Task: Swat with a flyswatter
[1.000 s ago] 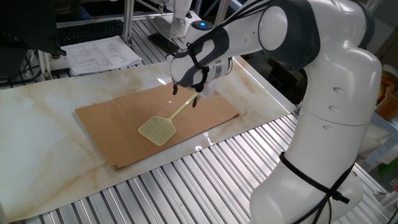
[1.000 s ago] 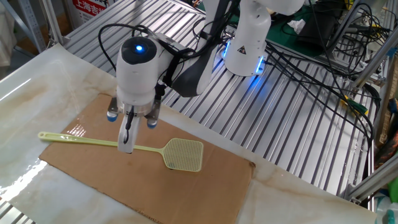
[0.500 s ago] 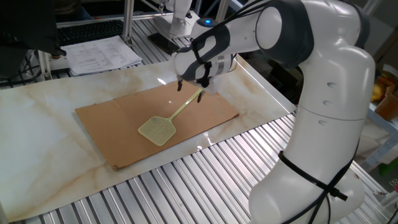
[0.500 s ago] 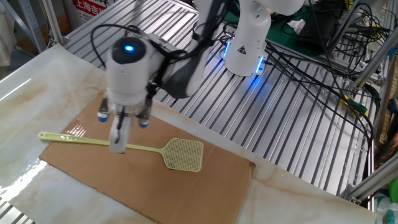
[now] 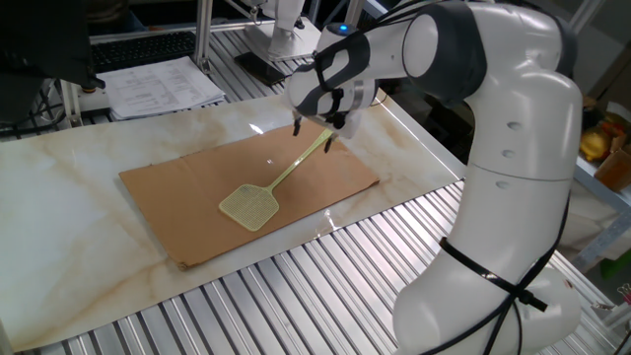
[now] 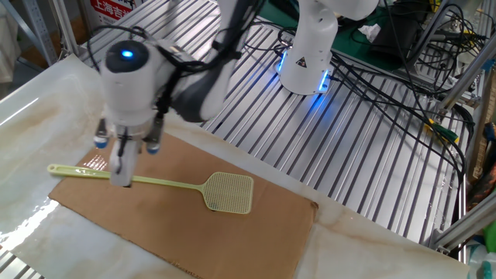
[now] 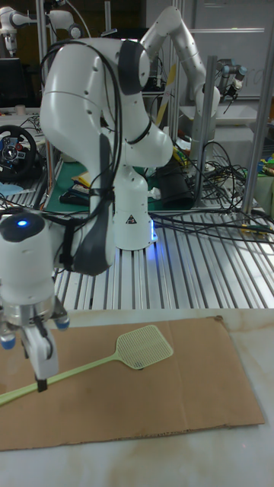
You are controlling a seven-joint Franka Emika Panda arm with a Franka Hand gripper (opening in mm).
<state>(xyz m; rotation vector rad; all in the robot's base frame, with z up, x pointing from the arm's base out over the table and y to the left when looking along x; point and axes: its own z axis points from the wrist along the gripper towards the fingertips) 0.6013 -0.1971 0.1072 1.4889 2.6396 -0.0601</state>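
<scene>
Evidently early in the job: claw [image 6: 122, 172] pointing straight down over the handle of the flyswatter [image 6: 159, 183], roughly a third of the way in from the free handle end. In the other fixed view and the tall fixed view the fingers overlap the handle, but whether they straddle it, touch it, or hang just above cannot be told; the gap between them is wide, so the claw is open. In one fixed view the claw [image 5: 316, 131] sits at the far end of the handle, fingertips dark and close over it. Flyswatter lies flat on the cardboard sheet [image 6: 256, 232], handle running toward the sheet's edge, its tip over the desk [image 5: 59, 207], and the squarish mesh head [image 5: 247, 206] near the sheet's middle. No part of it looks lifted in any view. Cardboard rests on the marbled desk; ribbed metal bench surface [image 6: 364, 155] beyond, cables and a second arm's base further back. Judgement: grasp not yet confirmed, lift not done, swat not done. Remaining: secure the handle, raise the swatter clear of the cardboard, bring the head down. Off-centre hold near the handle end may let the head droop.
</scene>
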